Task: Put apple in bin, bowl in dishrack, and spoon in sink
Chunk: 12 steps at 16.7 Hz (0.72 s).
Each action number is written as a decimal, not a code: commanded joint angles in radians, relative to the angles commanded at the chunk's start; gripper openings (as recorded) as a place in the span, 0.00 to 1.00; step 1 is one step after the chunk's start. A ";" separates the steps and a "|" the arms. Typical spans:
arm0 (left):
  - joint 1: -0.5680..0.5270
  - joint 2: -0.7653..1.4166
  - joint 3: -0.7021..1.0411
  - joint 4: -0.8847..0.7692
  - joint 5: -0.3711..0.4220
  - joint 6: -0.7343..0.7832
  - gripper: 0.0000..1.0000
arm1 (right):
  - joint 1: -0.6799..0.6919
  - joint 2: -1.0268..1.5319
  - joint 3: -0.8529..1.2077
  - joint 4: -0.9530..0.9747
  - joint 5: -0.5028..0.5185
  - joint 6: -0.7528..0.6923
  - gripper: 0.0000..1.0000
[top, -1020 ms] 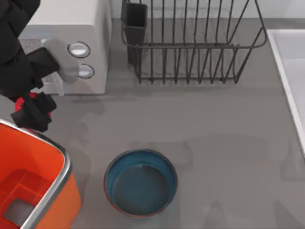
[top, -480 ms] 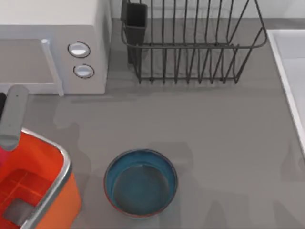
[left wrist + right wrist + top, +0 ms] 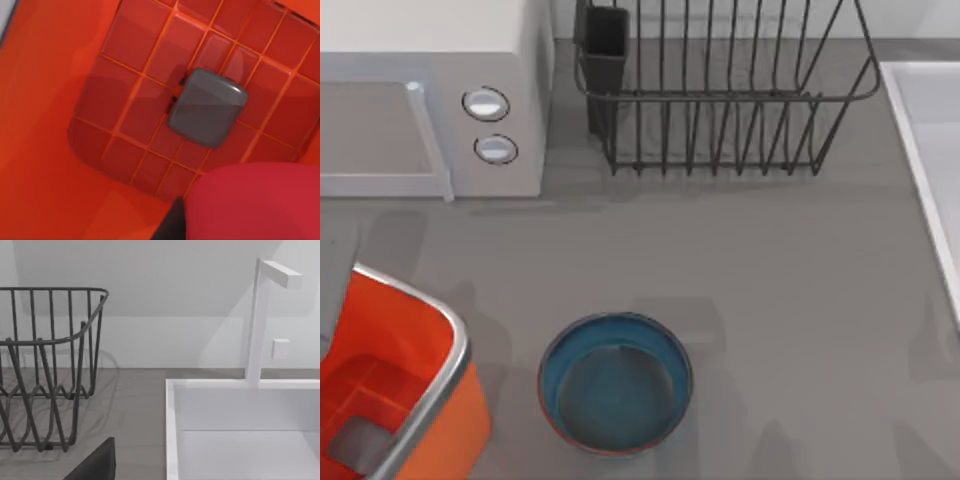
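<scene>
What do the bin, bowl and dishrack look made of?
Bin: looks like glossy orange plastic with a moulded grid floor, under a brushed silver rim, maybe metal.
Bowl: smooth teal glaze with a thin reddish rim line, likely ceramic; could be plastic.
Dishrack: thin dark bent rods, reads as coated steel wire.

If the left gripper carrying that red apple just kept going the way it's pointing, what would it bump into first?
Probably the bin's floor. The left wrist view looks straight down into the orange tub, with the apple close to the camera and a grey square block on the gridded bottom. Depth is hard to judge.
</scene>
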 joint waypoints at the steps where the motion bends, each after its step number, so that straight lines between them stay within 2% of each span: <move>1: -0.001 0.000 -0.003 0.003 0.000 -0.001 0.00 | 0.000 0.000 0.000 0.000 0.000 0.000 1.00; 4: -0.010 0.002 -0.072 0.073 0.000 -0.014 0.00 | 0.000 0.000 0.000 0.000 0.000 0.000 1.00; 8: -0.022 0.006 -0.232 0.245 0.001 -0.028 0.00 | 0.000 0.000 0.000 0.000 0.000 0.000 1.00; 12: -0.030 0.011 -0.271 0.283 0.002 -0.034 0.00 | 0.000 0.000 0.000 0.000 0.000 0.000 1.00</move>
